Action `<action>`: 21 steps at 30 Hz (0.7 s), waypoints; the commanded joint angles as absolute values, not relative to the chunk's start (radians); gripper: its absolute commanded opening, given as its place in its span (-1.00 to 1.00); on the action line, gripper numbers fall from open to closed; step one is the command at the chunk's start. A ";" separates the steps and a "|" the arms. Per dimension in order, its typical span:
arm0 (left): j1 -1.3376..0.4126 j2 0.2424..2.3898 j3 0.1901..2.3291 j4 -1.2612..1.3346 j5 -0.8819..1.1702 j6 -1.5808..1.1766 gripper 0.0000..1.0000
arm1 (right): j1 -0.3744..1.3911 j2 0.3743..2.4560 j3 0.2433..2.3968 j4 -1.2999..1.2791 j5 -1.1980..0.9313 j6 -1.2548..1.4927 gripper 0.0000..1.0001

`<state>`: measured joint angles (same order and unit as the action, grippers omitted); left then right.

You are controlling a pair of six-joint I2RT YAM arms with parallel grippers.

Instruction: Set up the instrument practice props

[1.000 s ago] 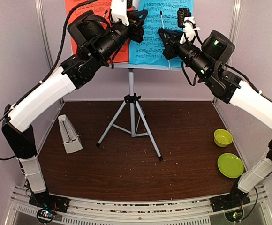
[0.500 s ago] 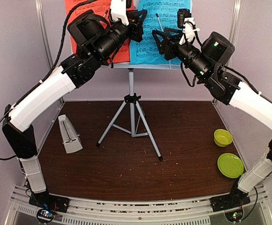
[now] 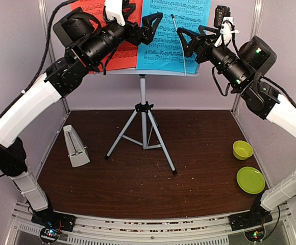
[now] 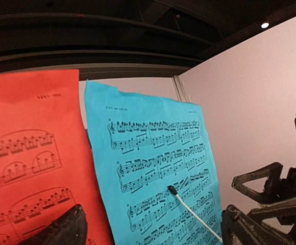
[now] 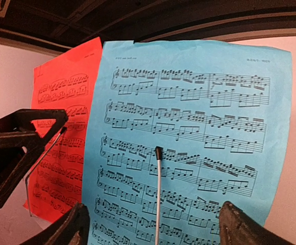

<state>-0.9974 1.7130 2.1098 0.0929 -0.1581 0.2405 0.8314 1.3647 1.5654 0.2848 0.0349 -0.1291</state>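
The music stand's silver tripod stands mid-table, its pale-blue desk edge under two pages. The red page leans on the left of the desk. The blue page leans on the right, with a thin white retaining rod across it. My left gripper hangs open just before the pages' seam, holding nothing; its view shows the blue page between the fingertips. My right gripper is open facing the blue page, apart from it. The pale-grey metronome stands at the left.
A lime-green bowl and a lime-green plate sit at the right edge of the brown table. Grey walls enclose the back and sides. The two grippers face each other closely in front of the stand.
Both grippers went from shut to open and drew back from the pages, the left arm swinging left, the right arm right and upward. The blue page now stands free on the desk.
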 commanded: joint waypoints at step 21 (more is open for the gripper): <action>-0.745 0.913 1.109 -0.297 -0.540 -0.398 0.96 | 0.832 1.155 1.568 -0.029 -0.168 0.500 1.00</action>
